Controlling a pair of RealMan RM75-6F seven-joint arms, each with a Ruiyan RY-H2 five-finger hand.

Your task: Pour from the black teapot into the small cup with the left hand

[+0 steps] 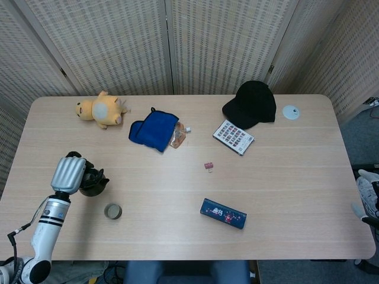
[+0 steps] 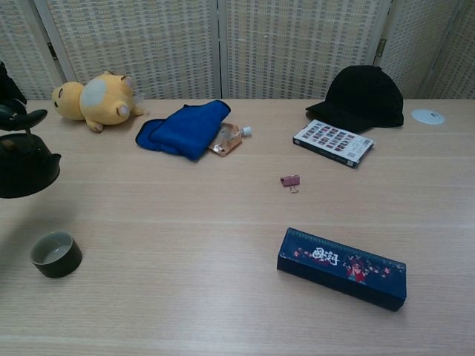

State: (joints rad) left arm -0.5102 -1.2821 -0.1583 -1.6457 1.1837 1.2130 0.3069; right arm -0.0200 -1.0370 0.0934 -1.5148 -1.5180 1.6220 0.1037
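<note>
My left hand [image 1: 70, 173] grips the black teapot [image 1: 93, 183] from the side at the table's left side. The dark fingers hide part of the pot in the head view. In the chest view the teapot [image 2: 24, 167] hangs in the air at the left edge, with dark fingers [image 2: 16, 116] over its handle. The small cup [image 1: 112, 211] stands upright on the table just below and right of the pot; it shows as a dark green cup [image 2: 56, 254] with a pale inside. The spout points right, above and behind the cup. My right hand is out of both views.
A yellow plush toy [image 1: 100, 110], a blue cloth [image 1: 154, 130] and a small pouch [image 1: 178, 138] lie at the back left. A black cap [image 1: 251, 104], a printed card [image 1: 233, 136] and a white disc [image 1: 290, 112] are at the back right. A pink clip [image 1: 208, 166] and a dark blue box [image 1: 222, 213] lie mid-table.
</note>
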